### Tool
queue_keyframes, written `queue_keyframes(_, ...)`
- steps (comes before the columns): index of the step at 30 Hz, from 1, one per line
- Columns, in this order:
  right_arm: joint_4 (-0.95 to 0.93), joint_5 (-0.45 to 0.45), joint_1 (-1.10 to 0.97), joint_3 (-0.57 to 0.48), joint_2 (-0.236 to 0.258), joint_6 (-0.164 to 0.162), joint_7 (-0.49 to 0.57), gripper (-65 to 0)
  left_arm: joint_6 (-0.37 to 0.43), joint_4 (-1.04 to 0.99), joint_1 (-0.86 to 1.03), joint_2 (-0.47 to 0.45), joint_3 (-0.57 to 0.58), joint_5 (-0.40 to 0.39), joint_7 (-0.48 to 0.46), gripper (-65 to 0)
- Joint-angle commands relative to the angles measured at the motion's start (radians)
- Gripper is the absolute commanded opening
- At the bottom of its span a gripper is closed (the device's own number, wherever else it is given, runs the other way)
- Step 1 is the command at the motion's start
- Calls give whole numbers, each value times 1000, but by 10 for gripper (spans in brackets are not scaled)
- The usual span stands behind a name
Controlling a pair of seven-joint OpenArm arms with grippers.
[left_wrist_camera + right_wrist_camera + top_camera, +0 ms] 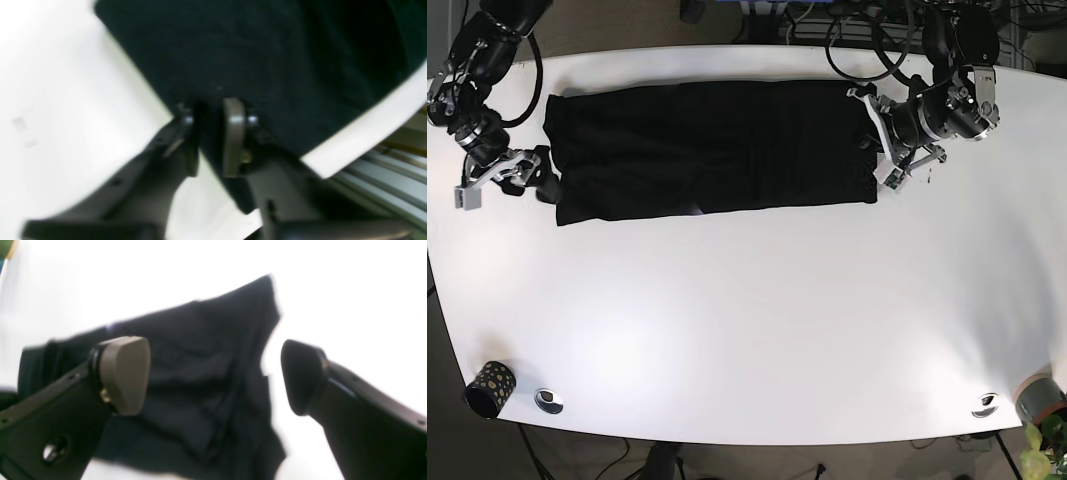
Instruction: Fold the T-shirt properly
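Across the far half of the white rectangular tabletop (747, 330), the black cotton T-shirt (712, 150) lay folded into a long band running lengthwise, its far edge close to the table's back edge and its left end near the left side and its right end well short of the right side. At the band's right end in the base view, the left gripper (213, 133) had its two grey-padded fingers (233, 133) pressed close on the dark hem, with cloth filling the narrow gap between them; the wrist picture was blurred, yet the fabric plainly ran between the pads and spread away beyond them over the white surface. At the opposite end, the right gripper (215, 373) stood with its jaws spread wide apart, one tan pad and one black pad either side of a rumpled, layered corner of the shirt that lay flat on the table below them; whether either pad touched the cloth could not be told. Near the front left corner of the tabletop sat a small dark cup with pale speckles (487, 388) and, just beside it, a round metal disc (549, 400); a second round metal disc (986, 405) sat near the front right corner.
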Motion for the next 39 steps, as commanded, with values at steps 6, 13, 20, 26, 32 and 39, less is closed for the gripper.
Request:
queue_keyframes(6, -247, 6, 66, 6, 76, 6, 7, -119, -6, -27, 8, -1, -4, -18, -22, -589)
queue_keyframes(13, -264, 11, 57, -57, 39, 7, 7, -120, -8, -86, 11, -6, -4, -18, -68, -589)
queue_keyframes(20, -180, 3, -2, -129, -60, 7, 9, -124, -8, -118, 6, -32, -4, -18, -79, -589)
queue_keyframes(26, -174, 2, -12, -129, -82, 2, 13, -128, -8, -142, -5, -33, -6, -18, -79, -589)
queue_keyframes(32, -175, 0, 4, -126, -53, 1, 15, -377, -8, -142, -6, -33, -4, -18, -79, -589)
queue_keyframes(39, -160, 0, 11, -124, -41, -4, 15, -650, -6, -187, -23, -19, 13, -18, -80, -587)
